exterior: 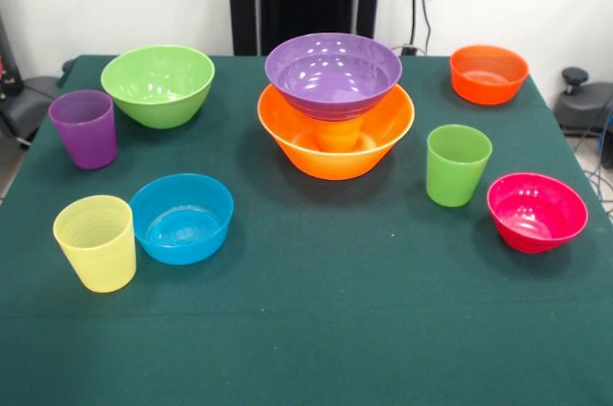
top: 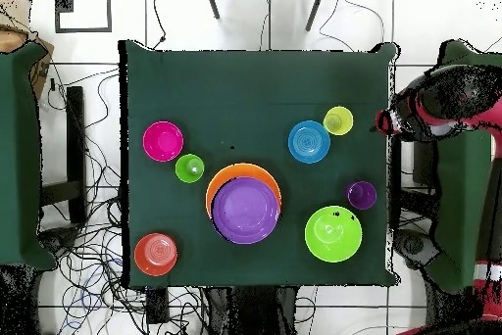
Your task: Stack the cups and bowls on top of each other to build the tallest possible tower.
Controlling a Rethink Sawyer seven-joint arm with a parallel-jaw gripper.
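The tower stands mid-table: a large orange-yellow bowl holds an orange cup, and the purple bowl rests on top. Loose around it are a light green bowl, a purple cup, a pale yellow cup, a blue bowl, a green cup, a pink-red bowl and an orange-red bowl. My gripper hangs just off the table's right edge in the overhead view, nearest the yellow cup.
A dark green cloth covers the table. In the overhead view, cables lie on the floor and other green-covered surfaces flank the table on both sides.
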